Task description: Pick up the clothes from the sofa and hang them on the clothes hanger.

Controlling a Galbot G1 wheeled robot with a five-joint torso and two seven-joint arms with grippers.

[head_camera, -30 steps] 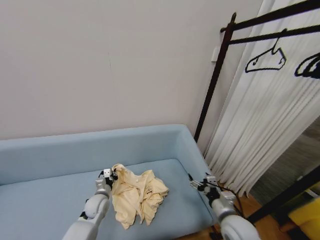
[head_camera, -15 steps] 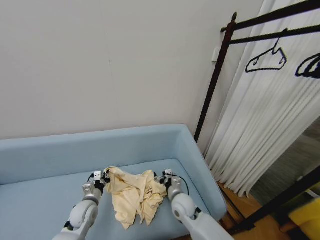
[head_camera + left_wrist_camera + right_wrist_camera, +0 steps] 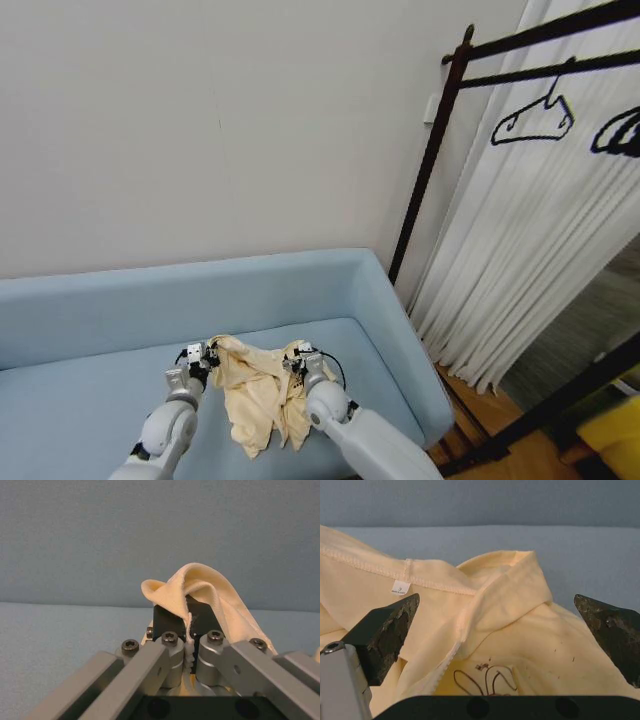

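Nearest, at the lower centre of the head view: left gripper, clenched on a ribbed fold of the crumpled pale-yellow cotton garment. Just beside it: right gripper, released, its dark fingers spread wide to either side of a raised fold; a small white label sits on the seam. The garment lies heaped on the seat of the light-blue upholstered sofa, between both grippers. Farther, upper right: black metal clothes rack carrying a black wire hanger, before a white pleated curtain.
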